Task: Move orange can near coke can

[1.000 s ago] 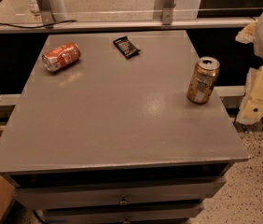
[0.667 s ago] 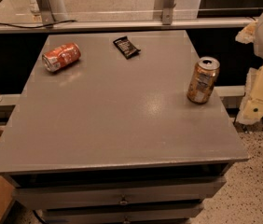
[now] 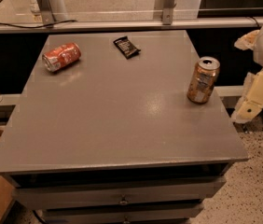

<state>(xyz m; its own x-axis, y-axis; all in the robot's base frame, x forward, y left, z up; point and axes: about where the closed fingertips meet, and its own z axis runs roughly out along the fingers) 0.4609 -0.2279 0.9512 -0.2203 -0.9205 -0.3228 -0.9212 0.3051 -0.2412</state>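
The orange can is seen upright near the right edge of the tabletop, just left of the claw, whose opening cannot be told. The coke can is laid on its side, well apart at the far left, past a black wrapper. No writing can be read.

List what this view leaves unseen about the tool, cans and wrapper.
- Tool, right of the table near the orange can: cut off by the camera view's right edge.
- Coke can, lying far left: markings too small to read.
- Black wrapper: print too small to read.
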